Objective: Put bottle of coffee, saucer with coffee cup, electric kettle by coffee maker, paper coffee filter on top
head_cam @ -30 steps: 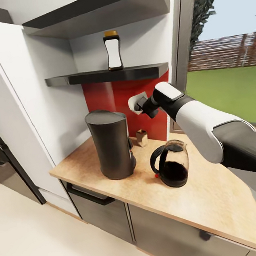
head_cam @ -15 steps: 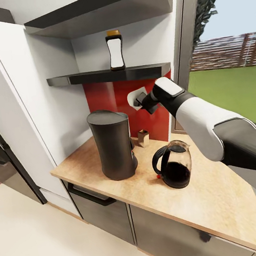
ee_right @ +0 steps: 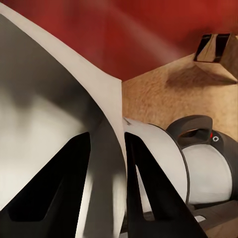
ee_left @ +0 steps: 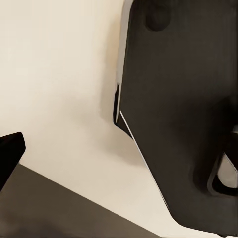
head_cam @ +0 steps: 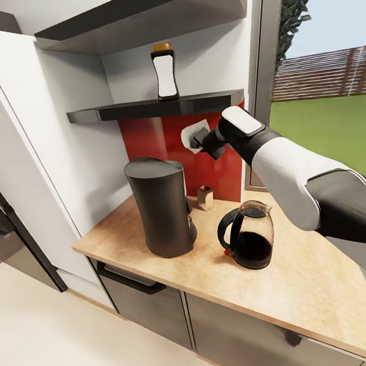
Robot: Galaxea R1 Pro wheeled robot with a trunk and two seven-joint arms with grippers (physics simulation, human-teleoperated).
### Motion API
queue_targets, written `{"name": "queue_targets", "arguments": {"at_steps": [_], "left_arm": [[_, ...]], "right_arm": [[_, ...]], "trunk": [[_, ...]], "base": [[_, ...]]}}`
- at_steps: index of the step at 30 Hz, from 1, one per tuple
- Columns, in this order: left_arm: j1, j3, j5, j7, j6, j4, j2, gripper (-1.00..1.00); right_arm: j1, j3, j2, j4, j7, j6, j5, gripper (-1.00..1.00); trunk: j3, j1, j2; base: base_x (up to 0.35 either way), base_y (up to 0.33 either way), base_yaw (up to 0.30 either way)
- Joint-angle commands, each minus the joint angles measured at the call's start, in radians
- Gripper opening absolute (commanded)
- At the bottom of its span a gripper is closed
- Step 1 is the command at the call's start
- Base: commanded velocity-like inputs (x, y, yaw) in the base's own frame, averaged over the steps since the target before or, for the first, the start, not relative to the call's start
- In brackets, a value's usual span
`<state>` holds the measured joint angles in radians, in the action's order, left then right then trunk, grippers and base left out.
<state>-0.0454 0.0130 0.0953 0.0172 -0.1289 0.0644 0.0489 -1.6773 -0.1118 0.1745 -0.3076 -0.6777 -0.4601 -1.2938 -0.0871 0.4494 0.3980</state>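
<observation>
My right gripper (head_cam: pixel 200 141) is shut on a white paper coffee filter (head_cam: pixel 190 136), held in the air in front of the red backsplash, above and to the right of the dark coffee maker (head_cam: pixel 162 206). In the right wrist view the filter (ee_right: pixel 54 119) is pinched between the two black fingers (ee_right: pixel 144 183). A white coffee bottle (head_cam: pixel 164 72) with a brown cap stands on the black shelf (head_cam: pixel 138 109). The glass electric kettle (head_cam: pixel 247 235) sits on the wooden countertop (head_cam: pixel 302 288), right of the coffee maker. Saucer and cup are out of view.
A small brown box (head_cam: pixel 203 197) stands against the backsplash to the right of the coffee maker. A tall white cabinet (head_cam: pixel 32 146) borders the counter on the left, and a window (head_cam: pixel 328 98) on the right. The left wrist view looks at pale floor (ee_left: pixel 59 74) and a dark robot part.
The right gripper has lifted the filter slightly higher toward the shelf. The head camera shifted a little at first, then held still.
</observation>
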Motion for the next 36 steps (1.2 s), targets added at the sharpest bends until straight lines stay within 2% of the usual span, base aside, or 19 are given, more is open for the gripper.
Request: {"name": "queue_targets", "arguments": {"at_steps": [1,7,12,17,36], "left_arm": [[-0.001,0.001,0.011,0.0,0.0,0.008,0.0,1.0],[-0.001,0.006,0.033,-0.007,0.003,0.028,-0.001,1.0],[-0.001,0.004,0.083,-0.012,0.0,0.028,-0.001,1.0],[-0.001,0.003,0.084,-0.014,0.0,0.028,-0.001,1.0],[-0.001,0.002,0.084,-0.014,0.002,0.029,-0.006,1.0]], "right_arm": [[-0.001,-0.003,0.0,-0.001,-0.003,-0.003,-0.002,-1.0],[0.0,-0.002,0.0,0.0,-0.003,-0.003,-0.002,-1.0],[0.001,-0.002,0.0,0.001,-0.003,-0.003,-0.002,-1.0],[0.001,-0.002,0.0,0.001,-0.003,-0.003,-0.002,-1.0],[0.006,-0.001,0.0,0.004,-0.003,-0.003,-0.003,-1.0]], "trunk": [[-0.002,0.001,0.002],[-0.002,0.001,0.002],[-0.002,0.001,0.002],[-0.002,0.001,0.002],[-0.002,0.001,0.002]], "base": [[0.0,0.0,0.0],[0.0,0.0,0.088],[0.0,0.0,0.251],[0.0,0.0,0.189],[0.0,0.0,0.057]]}}
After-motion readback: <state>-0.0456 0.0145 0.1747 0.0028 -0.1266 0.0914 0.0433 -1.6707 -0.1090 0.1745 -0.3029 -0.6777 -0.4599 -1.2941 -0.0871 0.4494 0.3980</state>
